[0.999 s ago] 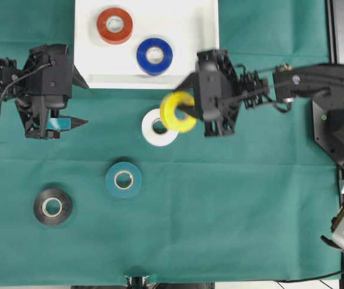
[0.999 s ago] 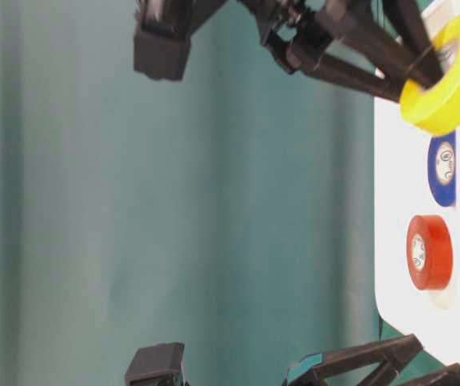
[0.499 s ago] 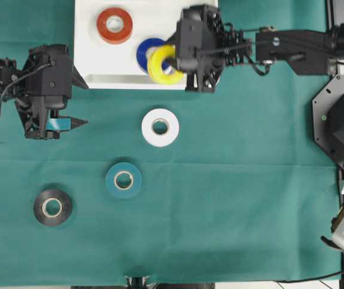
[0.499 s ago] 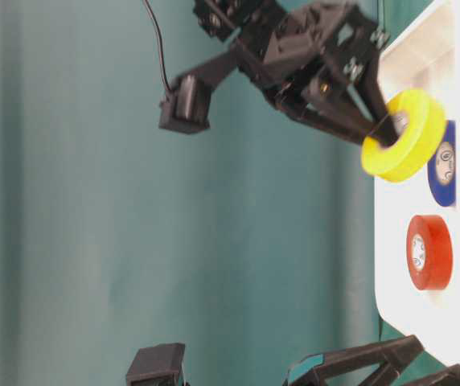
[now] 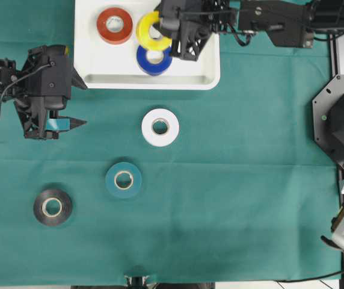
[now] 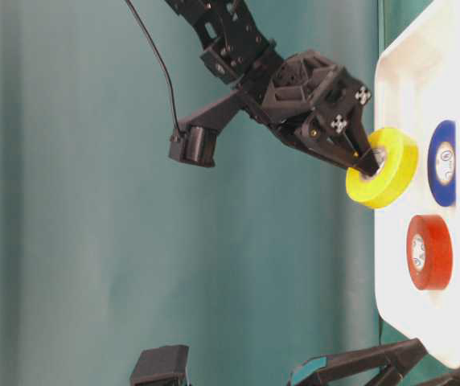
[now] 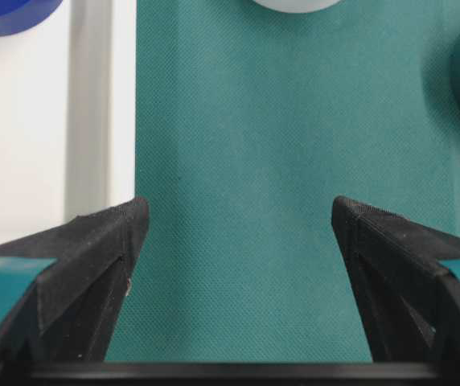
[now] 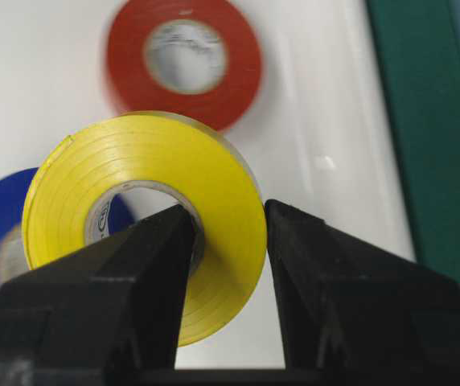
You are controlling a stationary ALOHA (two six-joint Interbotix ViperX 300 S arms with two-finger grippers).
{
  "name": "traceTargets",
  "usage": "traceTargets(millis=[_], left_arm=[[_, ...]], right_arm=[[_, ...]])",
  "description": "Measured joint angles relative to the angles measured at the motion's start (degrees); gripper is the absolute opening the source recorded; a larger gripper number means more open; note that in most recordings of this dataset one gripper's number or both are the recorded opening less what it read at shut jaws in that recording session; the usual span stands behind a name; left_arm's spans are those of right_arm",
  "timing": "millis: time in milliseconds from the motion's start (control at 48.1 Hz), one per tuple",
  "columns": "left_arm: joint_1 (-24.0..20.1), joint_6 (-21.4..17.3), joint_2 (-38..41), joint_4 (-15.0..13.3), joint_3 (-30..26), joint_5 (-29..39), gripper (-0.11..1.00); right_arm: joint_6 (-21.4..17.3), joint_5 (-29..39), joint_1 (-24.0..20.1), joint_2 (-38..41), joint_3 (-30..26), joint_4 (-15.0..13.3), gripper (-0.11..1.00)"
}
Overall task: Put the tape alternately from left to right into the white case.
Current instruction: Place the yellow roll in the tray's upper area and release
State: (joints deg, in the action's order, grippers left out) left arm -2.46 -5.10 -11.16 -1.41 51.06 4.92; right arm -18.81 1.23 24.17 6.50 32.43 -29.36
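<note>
— So where is the yellow tape roll (image 5: 153,29) right now?

— Pinched in the right gripper (image 5: 173,31), above the white case (image 5: 203,71). One finger goes through the roll's core, the other presses on the outer face, so the jaws are clamped on one side of the ring. The table-level view shows the roll (image 6: 383,167) off the case floor, tilted rather than flat.

— What is already in the case?

— A red roll (image 5: 115,25) lying flat toward its left end, and a blue roll (image 5: 154,59) flat beside it, nearer the front rim. From overhead the yellow roll overlaps the top edge of the blue one; the side view shows it is held clear of both.

— And the left gripper (image 5: 70,123)?

— Spread wide, holding nothing. It hangs over the green cloth (image 5: 250,180) just left of the case's front-left corner. Its wrist camera sees only bare cloth between the two fingers (image 7: 93,265), with the case rim (image 7: 121,121) at the left.

— What is left on the cloth?

— Three rolls, all flat: a white roll (image 5: 160,127) below the case, a teal roll (image 5: 123,179) farther down and left, and a black roll (image 5: 52,207) lowest and farthest left, each well apart from the others.
</note>
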Motion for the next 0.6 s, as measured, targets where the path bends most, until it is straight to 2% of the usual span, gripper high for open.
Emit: traceTargets(millis=[250, 603], left_arm=[[0.00, 0.00, 0.00, 0.00, 0.00, 0.00, 0.96], [0.00, 0.00, 0.00, 0.00, 0.00, 0.00, 0.96]], right_arm=[[0.00, 0.00, 3.43, 3.16, -2.64, 0.00, 0.02], [0.00, 0.00, 4.66, 4.39, -3.16, 0.00, 0.03]])
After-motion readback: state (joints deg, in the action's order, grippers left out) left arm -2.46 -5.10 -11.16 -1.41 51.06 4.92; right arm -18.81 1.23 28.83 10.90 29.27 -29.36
